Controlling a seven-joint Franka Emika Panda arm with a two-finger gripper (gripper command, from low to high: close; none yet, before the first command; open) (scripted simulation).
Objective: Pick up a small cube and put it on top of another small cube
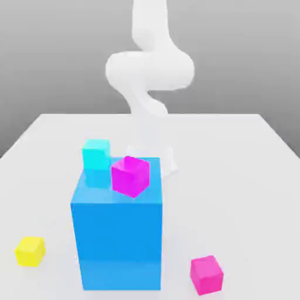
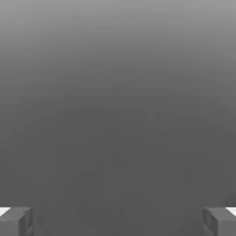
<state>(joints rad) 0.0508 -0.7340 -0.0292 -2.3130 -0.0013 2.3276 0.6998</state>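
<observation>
Holding nothing between widely parted fingers (image 2: pixel 17 225). Need to reach the small, plain hot-pink cube (image 1: pixel 206 275), on the white tabletop (image 1: pixel 234 199) beside the tall, glossy blue block (image 1: pixel 117 246), towards the exterior view's right. Might pinch corners and twist it away if lowered askew to its turned faces. Could strike the block if carried low. If bound for the small purplish-magenta cube (image 1: pixel 130 177) atop the block, might topple off through an off-centre release.
</observation>
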